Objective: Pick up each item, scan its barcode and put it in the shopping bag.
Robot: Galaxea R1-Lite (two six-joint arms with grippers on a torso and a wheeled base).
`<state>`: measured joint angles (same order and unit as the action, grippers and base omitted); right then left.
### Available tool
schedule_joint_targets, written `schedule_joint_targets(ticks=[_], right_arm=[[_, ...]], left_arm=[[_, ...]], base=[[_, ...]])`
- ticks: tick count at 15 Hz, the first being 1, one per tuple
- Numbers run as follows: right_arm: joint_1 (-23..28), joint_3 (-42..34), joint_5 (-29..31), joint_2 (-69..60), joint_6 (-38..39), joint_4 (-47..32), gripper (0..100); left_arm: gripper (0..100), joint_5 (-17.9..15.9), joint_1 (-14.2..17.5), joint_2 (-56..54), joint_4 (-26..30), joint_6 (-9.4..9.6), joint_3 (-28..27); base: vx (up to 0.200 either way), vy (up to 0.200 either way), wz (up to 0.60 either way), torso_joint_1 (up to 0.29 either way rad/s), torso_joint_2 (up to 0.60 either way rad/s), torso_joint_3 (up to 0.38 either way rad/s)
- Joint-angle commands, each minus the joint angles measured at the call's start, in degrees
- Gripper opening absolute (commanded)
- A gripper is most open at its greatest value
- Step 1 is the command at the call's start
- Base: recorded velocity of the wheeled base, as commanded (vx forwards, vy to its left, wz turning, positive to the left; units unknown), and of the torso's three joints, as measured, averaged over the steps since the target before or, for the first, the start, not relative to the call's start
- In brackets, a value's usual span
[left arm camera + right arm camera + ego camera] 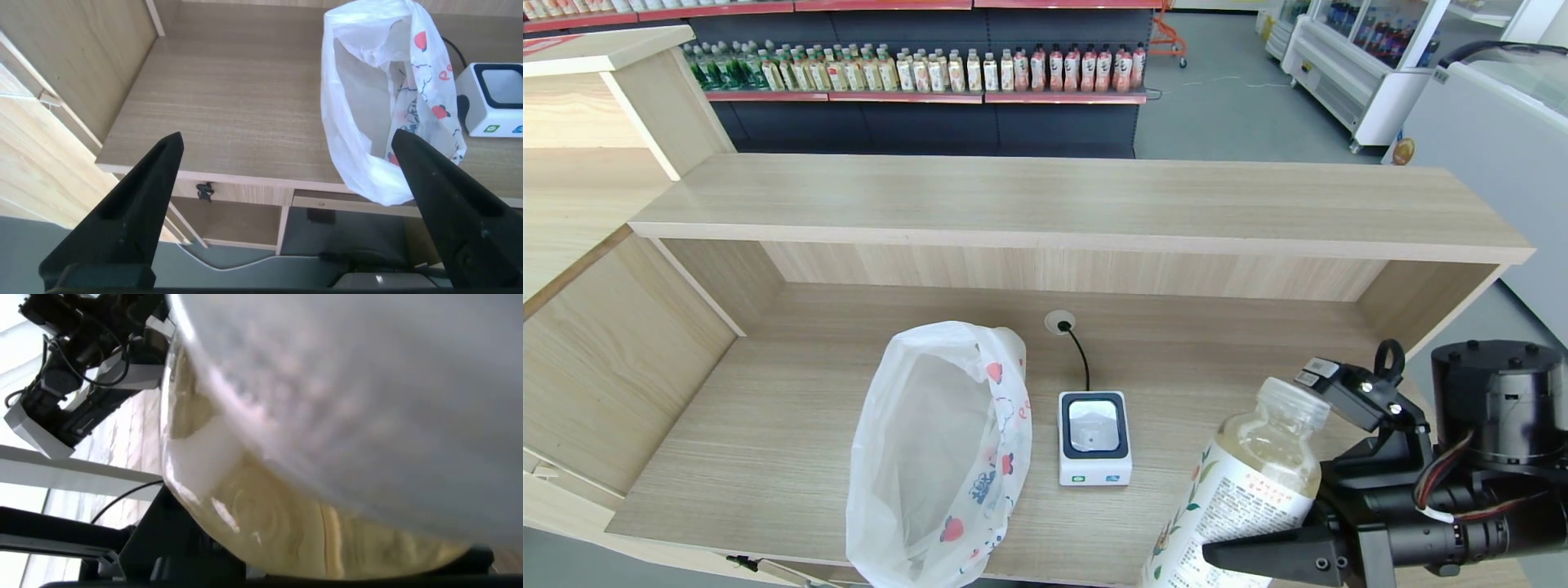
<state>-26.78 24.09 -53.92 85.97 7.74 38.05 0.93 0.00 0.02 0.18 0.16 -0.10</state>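
Head view: clear plastic bottle [1250,490] of pale yellow drink with a white flowered label. Tilted, cap toward 1 o'clock. Clamped across the body between the two black fingers of the right hand [1303,478]. Held above the near right part of the light wooden tabletop [768,425], at 4 o'clock from the scanner and apart from it.

White box-shaped barcode scanner [1094,437] with a dark-framed window, flat on the tabletop near the middle. Thin black cable [1081,355] running from it toward 12 o'clock into a round hole. Just beside it at 9 o'clock, translucent white plastic shopping bag [939,457] printed with red strawberries, mouth gaping, bottom drooping over the near edge.

Left wrist view, adding what the head view lacks: left hand [286,143], dark fingers spread wide, gripping nothing, hovering off the tabletop's near edge at about 7 o'clock from the bag. Same bag [368,98] and a corner of the scanner [498,94] seen from the front.

Right wrist view: bottle wall [327,457] pressed close, yellow liquid plain, white label blurred.
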Motion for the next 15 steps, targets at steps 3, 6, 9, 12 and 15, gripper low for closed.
schedule_joint_targets(ticks=[3, 6, 9, 12, 15], right_arm=[[0.06, -0.01, 0.04, -0.63, -0.01, 0.01, 0], [2.09, 0.08, 2.24, -1.24, -11.17, 0.01, 0], [17.11, 2.1, 19.03, 0.43, -54.32, 0.71, 0], [20.02, 0.7, 18.76, 0.69, -59.42, 8.45, 0], [19.66, 0.61, 20.7, 2.01, -63.02, 21.89, 0]], left_arm=[[100, 0.04, 0.0, -0.02, -0.01, 0.02, 0.01], [100, 0.04, 0.0, -0.02, -0.01, -0.07, 0.01], [100, 0.04, 0.0, -0.02, -0.01, -0.07, 0.01], [100, 0.04, 0.0, -0.02, -0.01, 0.02, 0.01], [100, 0.04, 0.0, -0.02, -0.01, -0.07, 0.01]], base=[[0.0, 0.0, 0.0, 0.0, 0.0, 0.0], [0.0, 0.0, 0.0, 0.0, 0.0, 0.0], [0.0, 0.0, 0.0, 0.0, 0.0, 0.0], [0.0, 0.0, 0.0, 0.0, 0.0, 0.0], [0.0, 0.0, 0.0, 0.0, 0.0, 0.0]])
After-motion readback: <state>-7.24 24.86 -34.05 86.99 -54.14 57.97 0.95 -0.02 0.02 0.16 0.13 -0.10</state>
